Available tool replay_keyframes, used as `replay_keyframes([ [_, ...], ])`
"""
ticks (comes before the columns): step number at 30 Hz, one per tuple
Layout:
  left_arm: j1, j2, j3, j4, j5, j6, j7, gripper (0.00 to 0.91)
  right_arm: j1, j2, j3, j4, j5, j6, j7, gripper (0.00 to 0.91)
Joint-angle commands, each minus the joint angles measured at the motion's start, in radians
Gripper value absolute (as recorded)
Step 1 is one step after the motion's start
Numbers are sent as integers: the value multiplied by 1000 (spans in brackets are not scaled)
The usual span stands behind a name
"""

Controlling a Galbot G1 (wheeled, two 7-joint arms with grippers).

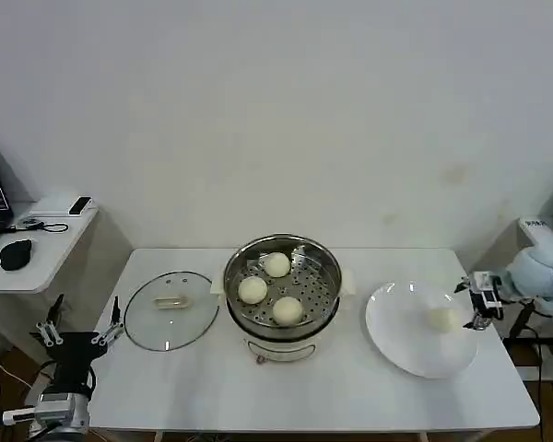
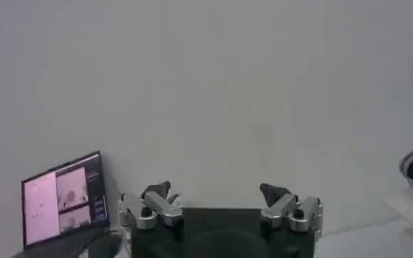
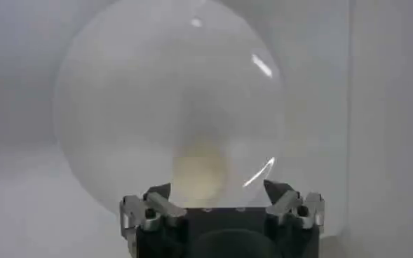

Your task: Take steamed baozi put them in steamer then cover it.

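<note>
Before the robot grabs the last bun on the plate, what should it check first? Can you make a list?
1. Last bun lies free on the plate: ok.
2. Right gripper open, by the plate's edge, facing the bun: ok.
3. Room in the steamer, three buns inside: ok.
4. Cover off, flat on the table beside the steamer: ok.
5. Left gripper open, parked off the table's left edge: ok.
</note>
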Motion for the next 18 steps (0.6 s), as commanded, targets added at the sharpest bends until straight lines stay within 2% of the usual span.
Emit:
replay_keyframes([
  [1, 3, 1, -4, 1, 0, -1, -1, 907, -89, 77, 62, -129, -53, 25, -3, 907],
  [12, -1, -1, -14, 23, 0, -5, -3, 907, -52, 184, 41, -236, -63, 19, 15, 907],
  [18, -2, -4, -11, 21, 0, -4, -2, 907, -43, 193, 16, -241, -69, 8, 6, 897],
])
